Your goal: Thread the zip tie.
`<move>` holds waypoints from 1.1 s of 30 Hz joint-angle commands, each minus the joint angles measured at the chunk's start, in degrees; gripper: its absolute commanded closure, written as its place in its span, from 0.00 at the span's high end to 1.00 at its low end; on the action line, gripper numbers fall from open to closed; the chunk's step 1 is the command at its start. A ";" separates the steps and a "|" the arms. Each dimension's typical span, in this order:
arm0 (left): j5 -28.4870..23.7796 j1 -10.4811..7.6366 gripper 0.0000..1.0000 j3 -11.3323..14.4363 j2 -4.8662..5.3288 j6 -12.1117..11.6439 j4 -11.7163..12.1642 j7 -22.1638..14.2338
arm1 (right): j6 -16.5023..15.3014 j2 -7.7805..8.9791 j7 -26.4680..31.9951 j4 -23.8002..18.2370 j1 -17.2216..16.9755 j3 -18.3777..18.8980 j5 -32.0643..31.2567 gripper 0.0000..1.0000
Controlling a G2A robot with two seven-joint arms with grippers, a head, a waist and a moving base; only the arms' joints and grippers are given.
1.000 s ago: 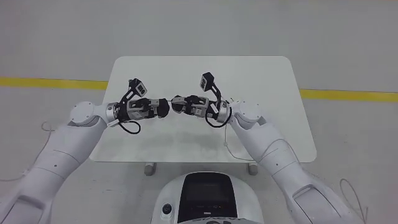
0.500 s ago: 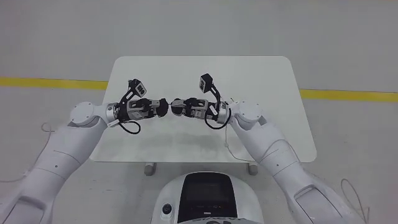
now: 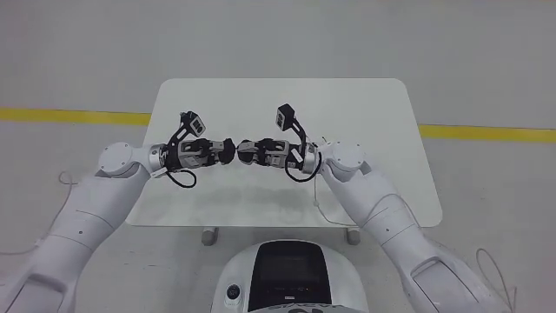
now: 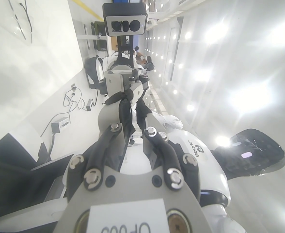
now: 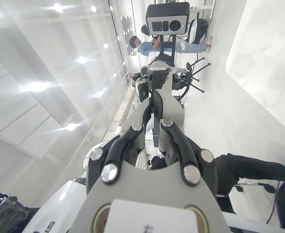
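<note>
Zip tie (image 4: pixel 125 95) is where you should look first: it shows as a small black knot with a short tail, held in the air above the middle of the table (image 3: pixel 365 113), well clear of the tabletop. By my reading you are at the threading step itself. The two ends are brought together at one spot, but whether the tail is already inside the head is too small to tell, and pulling it through looks yet to be done. The left gripper (image 4: pixel 130 109) has its fingers drawn to a narrow slit and pinches the tie at their tips. The right gripper (image 5: pixel 152 109) meets it tip to tip over the same part of the table, its fingers likewise nearly together. It seems to clamp the other end, though you cannot make out the contact itself. A few thin dark strands (image 4: pixel 23 20), perhaps spare ties, lie flat on the table, well apart from both grippers.
</note>
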 commanded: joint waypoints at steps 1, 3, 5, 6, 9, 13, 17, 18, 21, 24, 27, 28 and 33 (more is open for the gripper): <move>0.13 0.02 0.09 -0.09 -0.07 0.08 0.05 -0.05 | -0.10 0.02 0.13 0.08 0.08 -0.10 0.13 0.00; 0.26 0.05 0.09 -0.19 -0.15 0.18 0.11 -0.13 | -0.18 0.05 0.24 0.18 0.17 -0.20 0.26 0.00; 0.40 0.06 0.09 -0.29 -0.22 0.28 0.18 -0.20 | -0.26 0.07 0.34 0.26 0.24 -0.30 0.40 0.00; 0.45 0.06 0.09 -0.33 -0.26 0.31 0.19 -0.23 | -0.28 0.09 0.34 0.30 0.27 -0.34 0.45 0.00; 0.65 0.08 0.07 -0.45 -0.37 0.40 0.22 -0.33 | -0.20 0.13 0.41 0.43 0.36 -0.49 0.60 0.00; 0.85 0.12 0.00 -0.57 -0.53 0.54 0.24 -0.47 | -0.03 0.17 0.29 0.69 0.49 -0.66 0.85 0.00; 0.98 0.12 0.00 -0.68 -0.69 0.70 0.41 -0.75 | -0.15 0.21 0.28 1.05 0.60 -0.75 1.17 0.00; 0.99 0.11 0.00 -0.72 -0.73 0.73 0.48 -0.83 | -0.14 0.23 0.25 1.16 0.65 -0.76 1.21 0.10; 0.98 0.08 0.00 -0.89 -0.84 0.75 0.77 -1.05 | -0.44 0.34 -0.51 1.41 0.48 -0.12 2.15 1.00; 0.93 0.12 0.00 -1.05 -0.95 0.76 0.97 -1.27 | -0.95 0.64 -0.55 1.57 -0.02 1.05 3.22 1.00; 1.03 0.13 0.00 -1.18 -1.04 0.82 1.09 -1.52 | -1.33 1.03 -0.14 1.32 -0.56 2.17 3.75 1.00; 1.09 0.13 0.00 -1.22 -1.07 0.84 1.12 -1.56 | -1.36 1.15 -0.08 1.24 -0.73 2.49 3.88 1.00; 1.14 0.09 0.00 -1.20 -1.32 0.62 0.95 -2.46 | -0.91 1.45 0.30 0.93 -1.31 3.14 4.67 1.00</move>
